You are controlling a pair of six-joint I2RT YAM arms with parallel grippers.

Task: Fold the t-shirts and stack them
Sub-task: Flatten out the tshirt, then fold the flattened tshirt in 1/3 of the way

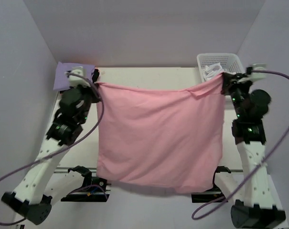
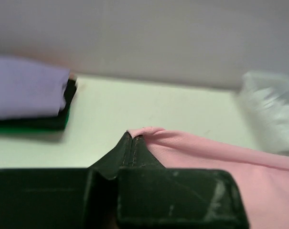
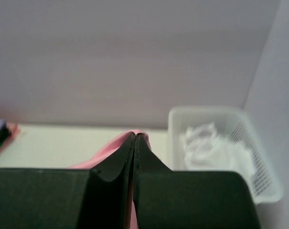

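A pink t-shirt (image 1: 158,138) hangs stretched between both arms above the table, its lower edge drooping toward the arm bases. My left gripper (image 1: 96,82) is shut on its top left corner, where pink cloth (image 2: 149,131) peeks over the fingertips. My right gripper (image 1: 224,76) is shut on the top right corner, a pink fold (image 3: 134,133) showing at its tips. A folded stack sits at the back left, a lavender tee (image 1: 68,76) on top, with black (image 2: 63,102) and green (image 2: 29,128) layers under it.
A white lattice basket (image 1: 229,60) holding crumpled white cloth (image 3: 211,148) stands at the back right, close to the right gripper. The cream table (image 1: 149,76) is walled in at the back and on both sides.
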